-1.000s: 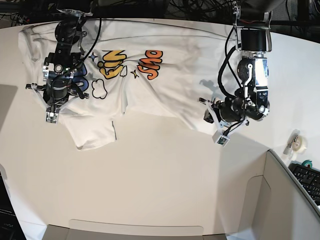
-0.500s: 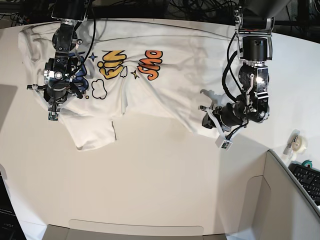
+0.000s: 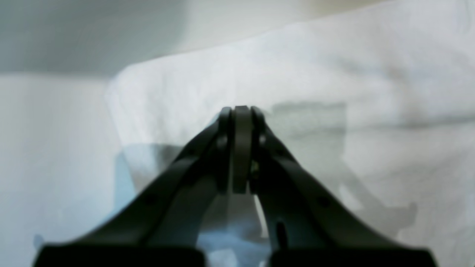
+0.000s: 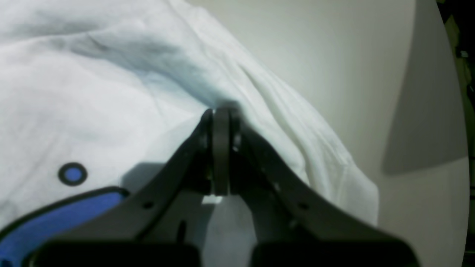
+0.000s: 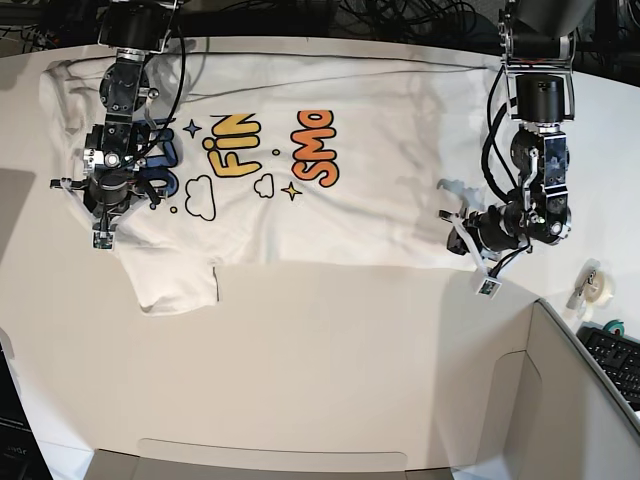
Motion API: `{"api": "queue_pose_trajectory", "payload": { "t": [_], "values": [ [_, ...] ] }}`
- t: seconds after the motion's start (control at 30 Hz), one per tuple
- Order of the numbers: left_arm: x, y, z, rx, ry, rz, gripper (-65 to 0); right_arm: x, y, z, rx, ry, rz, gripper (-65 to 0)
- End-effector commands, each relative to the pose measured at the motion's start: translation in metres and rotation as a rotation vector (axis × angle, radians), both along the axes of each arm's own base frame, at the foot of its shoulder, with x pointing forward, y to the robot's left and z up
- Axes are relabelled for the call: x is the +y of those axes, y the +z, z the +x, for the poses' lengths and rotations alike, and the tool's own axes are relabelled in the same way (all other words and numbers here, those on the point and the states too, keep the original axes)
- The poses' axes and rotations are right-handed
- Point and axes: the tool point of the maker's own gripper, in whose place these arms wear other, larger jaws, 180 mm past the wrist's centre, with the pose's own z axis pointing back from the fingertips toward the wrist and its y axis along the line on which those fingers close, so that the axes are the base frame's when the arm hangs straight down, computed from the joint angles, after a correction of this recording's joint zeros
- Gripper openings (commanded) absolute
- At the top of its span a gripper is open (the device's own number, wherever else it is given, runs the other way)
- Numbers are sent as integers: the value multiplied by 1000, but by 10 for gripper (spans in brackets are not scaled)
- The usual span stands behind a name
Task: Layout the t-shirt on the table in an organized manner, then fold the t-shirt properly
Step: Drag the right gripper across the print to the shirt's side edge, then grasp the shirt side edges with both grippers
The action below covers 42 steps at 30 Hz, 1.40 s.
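Base view: the t-shirt (image 5: 300, 190) lies spread print-up across the far half of the table (image 5: 320, 370), lettering sideways, its near hem almost straight; you are at the layout step, stretching the cloth between the two arms; one sleeve (image 5: 178, 285) hangs toward the near side below the right gripper (image 5: 100, 232), so it looks unfinished; the left gripper (image 5: 478, 272) sits at the opposite edge of the shirt; off to that side a tape roll (image 5: 596, 285) and a keyboard (image 5: 615, 360) lie beyond a grey box panel (image 5: 580, 400), well apart from the cloth, nothing blocking you. Left wrist view: jaws pressed together at the tips over white fabric; blurred, so whether a fold is pinched you cannot tell. Right wrist view: jaws likewise closed tight, tips at a ridge of cloth beside the blue print (image 4: 55, 211); grip on it likely, not certain. Next move, by my reading: flatten that sleeve, then begin folding.
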Motion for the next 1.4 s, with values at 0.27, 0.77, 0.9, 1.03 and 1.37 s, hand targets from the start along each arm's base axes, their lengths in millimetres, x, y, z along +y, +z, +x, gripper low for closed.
{"api": "queue_pose_trajectory", "payload": {
  "t": [0.27,0.77,0.9,1.03,1.37],
  "values": [
    [24,-2,-5,-1,23,55,-633,-11,8,1,-15,-25,-13,-650],
    [18,14,0,-54,3,62,-550,-6,41,23,-106,-18,-19,-650],
    [16,17,2,-63,0,62,-482,-6,71,32,-155,-31,-20,-573],
    [16,17,2,-63,-1,60,-475,-9,93,39,-185,-46,-21,-462],
    [16,17,2,-63,-1,60,-475,-19,85,67,-174,29,144,-397]
  ]
}}
